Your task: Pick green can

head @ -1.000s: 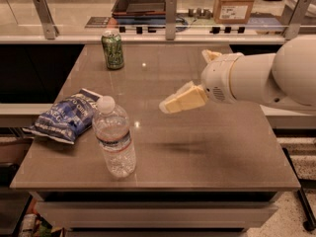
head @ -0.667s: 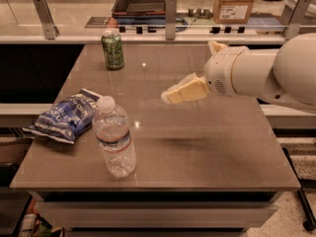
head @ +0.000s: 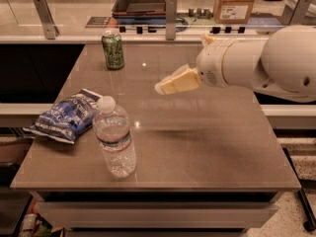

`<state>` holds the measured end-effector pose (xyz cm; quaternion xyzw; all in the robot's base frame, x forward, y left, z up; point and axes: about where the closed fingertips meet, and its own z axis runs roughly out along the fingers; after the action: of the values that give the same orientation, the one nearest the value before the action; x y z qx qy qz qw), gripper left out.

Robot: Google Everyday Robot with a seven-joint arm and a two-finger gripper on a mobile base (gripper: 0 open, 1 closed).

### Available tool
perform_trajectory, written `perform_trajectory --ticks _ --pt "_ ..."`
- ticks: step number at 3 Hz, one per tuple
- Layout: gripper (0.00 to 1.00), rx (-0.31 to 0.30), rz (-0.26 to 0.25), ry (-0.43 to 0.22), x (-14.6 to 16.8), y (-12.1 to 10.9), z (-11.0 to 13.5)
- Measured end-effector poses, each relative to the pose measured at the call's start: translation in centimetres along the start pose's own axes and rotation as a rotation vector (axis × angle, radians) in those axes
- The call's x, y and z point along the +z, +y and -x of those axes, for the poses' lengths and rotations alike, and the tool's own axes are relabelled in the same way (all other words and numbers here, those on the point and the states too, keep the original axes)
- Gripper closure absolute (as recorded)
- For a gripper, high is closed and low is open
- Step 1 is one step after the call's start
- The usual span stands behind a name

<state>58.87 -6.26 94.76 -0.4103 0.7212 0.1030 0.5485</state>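
Observation:
The green can point(head: 113, 49) stands upright at the far left of the brown table point(head: 197, 137), dark green with pale print and a silver top. My gripper point(head: 163, 87), with cream-coloured fingers, reaches in from the right on a large white arm point(head: 261, 63). It hangs above the table's middle, to the right of the can and nearer than it, well apart from it. It holds nothing that I can see.
A clear plastic water bottle point(head: 115, 138) with a white cap stands at the near left. A blue chip bag point(head: 66, 116) lies at the left edge. Behind the table is a counter with metal posts point(head: 171, 11), a tray point(head: 140, 1) and a cardboard box point(head: 236, 3).
My gripper has moved up and away from me, a little to the left, closer to the can. The can, bottle and bag have not moved.

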Motion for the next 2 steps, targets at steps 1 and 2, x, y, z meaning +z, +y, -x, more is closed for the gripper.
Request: perform_trajectory --ticks 1,2 --pt "0.00 -0.004 0.034 -0.084 4.5 -1.3 2.3" --pt "0.00 0.007 0.100 -0.156 9.7 -1.9 4.3"
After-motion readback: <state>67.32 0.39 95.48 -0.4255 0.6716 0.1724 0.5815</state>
